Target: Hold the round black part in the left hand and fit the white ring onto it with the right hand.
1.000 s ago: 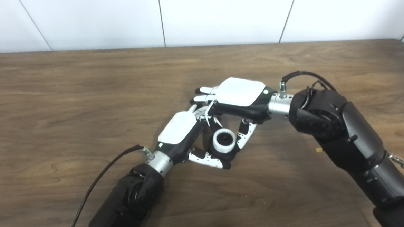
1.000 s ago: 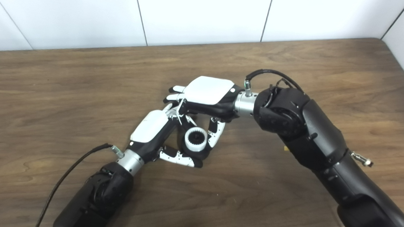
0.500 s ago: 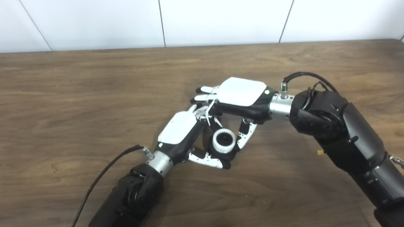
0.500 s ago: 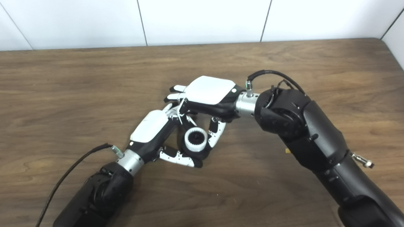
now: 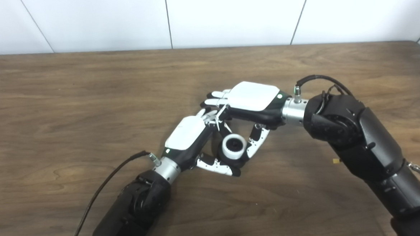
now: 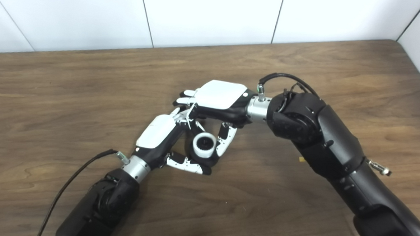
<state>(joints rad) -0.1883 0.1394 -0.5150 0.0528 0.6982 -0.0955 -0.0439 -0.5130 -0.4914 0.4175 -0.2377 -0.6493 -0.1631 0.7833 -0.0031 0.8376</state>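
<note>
My left hand (image 5: 189,136) is shut on the round black part (image 5: 237,161), fingers behind it and thumb under it, at the middle of the table. The white ring (image 5: 234,147) sits on top of the black part, its dark hole facing up. My right hand (image 5: 250,98) hovers palm-down just behind and above, with its fingers stretched out over the left hand's fingers. Its thumb (image 5: 257,144) hangs down against the ring's right side. The contact between the right hand's underside and the ring is hidden.
The brown wooden table (image 5: 70,100) runs back to a white panelled wall. A tiny yellow scrap (image 5: 336,161) lies on the wood under my right forearm. A black cable (image 5: 106,184) trails from my left wrist toward the near edge.
My right hand and forearm have slid slightly to the right. The ring's ribbed top edge now looks smooth, as if it has turned or settled. My left hand has barely moved.
</note>
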